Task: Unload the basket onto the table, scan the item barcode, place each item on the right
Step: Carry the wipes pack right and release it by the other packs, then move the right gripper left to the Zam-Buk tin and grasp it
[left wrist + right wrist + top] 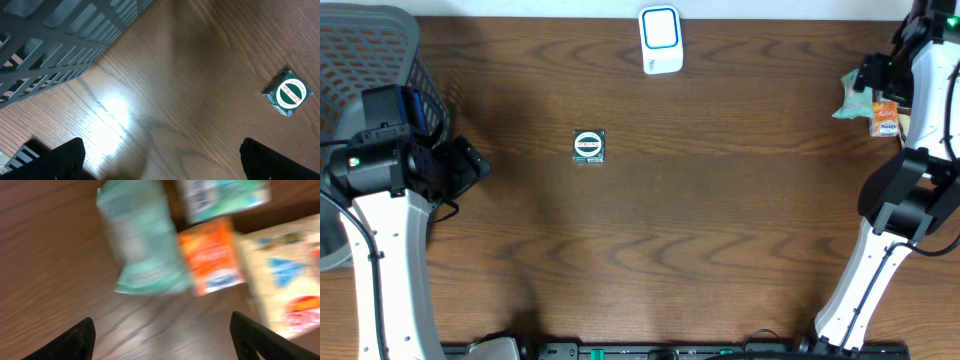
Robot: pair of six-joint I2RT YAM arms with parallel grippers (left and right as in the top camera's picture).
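A white barcode scanner (660, 40) with a blue outline stands at the table's far edge. A small dark green square packet (589, 146) with a round white label lies flat near the table's middle, also at the right of the left wrist view (287, 93). My left gripper (470, 165) hovers to its left, open, with bare wood between its fingertips (161, 146). My right gripper (868, 76) is at the far right over a pile of packets, open and holding nothing (162, 322). Ahead of it lie a mint green pouch (145, 245) and an orange packet (210, 255).
A grey slatted basket (370, 60) stands at the far left corner, beside my left arm (60, 40). The pile at the right (865, 100) also holds a cream pack (285, 280) and a teal and white pack (220, 195). The right wrist view is blurred.
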